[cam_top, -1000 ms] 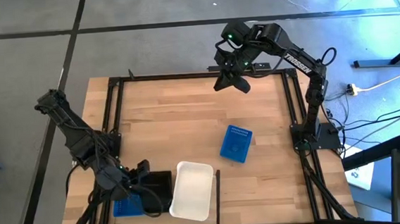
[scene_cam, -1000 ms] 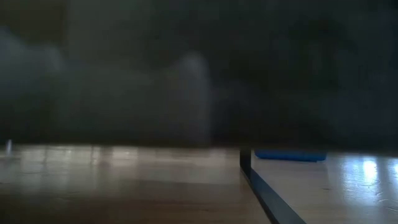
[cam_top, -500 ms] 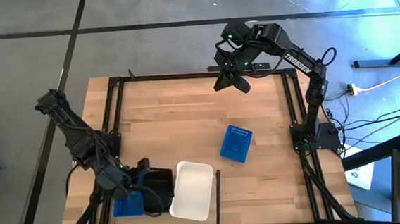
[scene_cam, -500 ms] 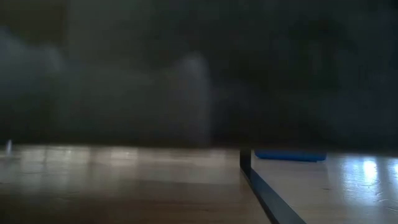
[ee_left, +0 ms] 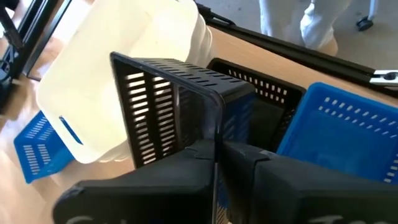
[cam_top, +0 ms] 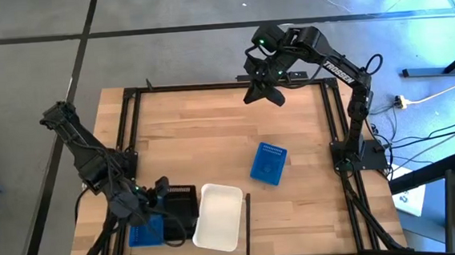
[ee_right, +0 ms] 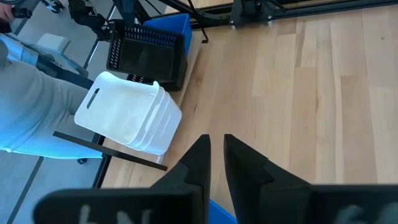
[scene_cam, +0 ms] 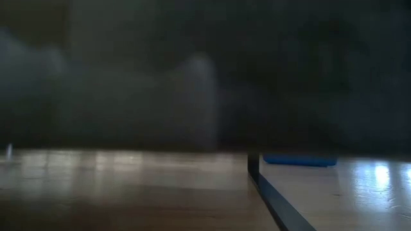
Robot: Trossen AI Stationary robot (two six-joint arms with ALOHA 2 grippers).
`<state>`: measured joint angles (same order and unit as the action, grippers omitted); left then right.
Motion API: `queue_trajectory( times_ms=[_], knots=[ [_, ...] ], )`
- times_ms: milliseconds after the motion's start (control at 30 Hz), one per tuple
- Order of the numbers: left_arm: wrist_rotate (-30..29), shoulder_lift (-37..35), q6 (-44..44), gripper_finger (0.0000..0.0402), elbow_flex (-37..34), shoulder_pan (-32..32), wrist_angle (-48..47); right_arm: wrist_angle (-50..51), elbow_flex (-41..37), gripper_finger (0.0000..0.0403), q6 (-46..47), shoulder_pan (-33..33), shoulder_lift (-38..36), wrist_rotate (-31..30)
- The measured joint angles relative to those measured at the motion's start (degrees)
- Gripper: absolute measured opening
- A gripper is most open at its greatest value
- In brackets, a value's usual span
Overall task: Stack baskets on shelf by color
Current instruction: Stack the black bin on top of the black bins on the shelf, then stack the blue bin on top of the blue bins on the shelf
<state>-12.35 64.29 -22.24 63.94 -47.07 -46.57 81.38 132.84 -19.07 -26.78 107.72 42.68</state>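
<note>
My left gripper [cam_top: 161, 193] is shut on a black slotted basket [cam_top: 182, 201] at the shelf's [cam_top: 211, 128] near left corner. A second black basket [ee_left: 264, 93] lies right behind the held one. A blue basket [cam_top: 145, 232] lies beside them toward the near edge. A white basket [cam_top: 218, 216] sits to their right. Another blue basket [cam_top: 268, 163] lies upright near the shelf's middle. My right gripper [cam_top: 267, 91] hangs above the far rail, its fingers a narrow gap apart with nothing between them. My left gripper pinches one upright wall of the black basket [ee_left: 214, 134] between its two fingers, close to a corner. The fingers slant down at it from the table's left side. The basket sits tilted in the hold, its held side raised; what its lower part rests on is hidden.
Thin black rails [cam_top: 233, 85] edge the shelf, and a short rail [cam_top: 248, 214] stands just right of the white basket. A person in grey [ee_right: 28, 93] stands past the near left corner. The low view is mostly dark, showing only the rail [scene_cam: 270, 192] and a blue basket [scene_cam: 300, 159].
My left gripper has shut on the black basket's wall and tipped a little. The basket still sits tilted, its slotted side raised toward the gripper.
</note>
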Motion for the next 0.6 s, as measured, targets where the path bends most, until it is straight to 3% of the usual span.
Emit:
queue_trajectory(
  times_ms=[300,600],
  knots=[
    [-0.2,0.0,2.7,0.0044,0.0,0.0,-0.8,0.0,0.0,0.0043,0.3,0.0,0.0,0.0],
    [-0.2,-0.1,3.9,0.0050,0.0,-0.5,-0.9,0.0,0.0,0.0043,1.0,0.0,0.0,0.0]
  ],
)
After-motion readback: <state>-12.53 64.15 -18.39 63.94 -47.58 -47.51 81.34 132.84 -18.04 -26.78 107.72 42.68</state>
